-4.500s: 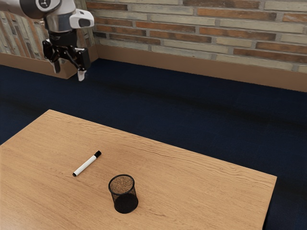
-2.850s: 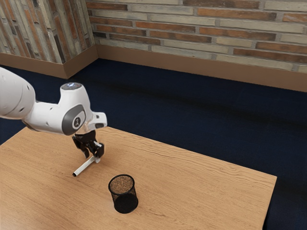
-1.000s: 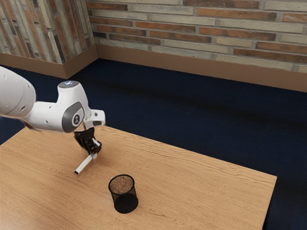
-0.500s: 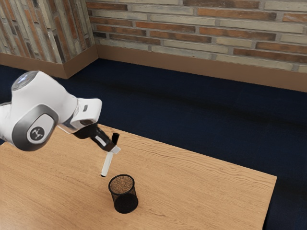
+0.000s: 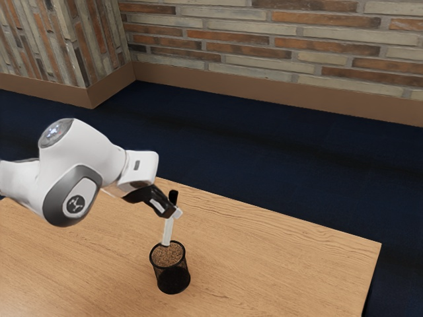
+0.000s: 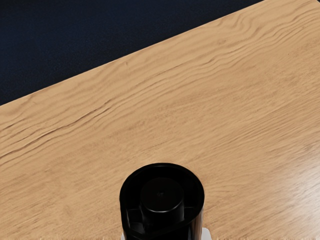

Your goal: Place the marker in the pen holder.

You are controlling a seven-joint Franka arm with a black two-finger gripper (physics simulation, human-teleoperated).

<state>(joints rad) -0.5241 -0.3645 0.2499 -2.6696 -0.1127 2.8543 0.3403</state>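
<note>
Marker [image 5: 168,231]: off the desk, near upright with a slight tilt, black end up, white body down. Its low end is right at the pen holder's rim, on the side toward the brick wall. Can't tell if that end is over the opening, touching the rim or just inside; most of the marker is above the holder either way.

Pincer [image 5: 176,212]: clamped on the marker, gripping the upper part of it just below the black end. Pale fingertips, dark body, angled down from the arm.

Wrist view: black end [image 6: 162,200] close up, hollow, round rim, small knob recessed inside. Desk grain behind it, desk edge and dark floor past that.

Pen holder [image 5: 173,281]: black mesh cup, upright on the desk, under the marker. Wood color visible through the top.

Arm [image 5: 82,168]: white with grey trim, in from the exterior view's left, over the desk.

Rest: light wood desk [image 5: 284,264], dark blue floor [image 5: 264,152] around it, brick wall [image 5: 277,39] behind with a plain brown base strip [image 5: 277,91].
</note>
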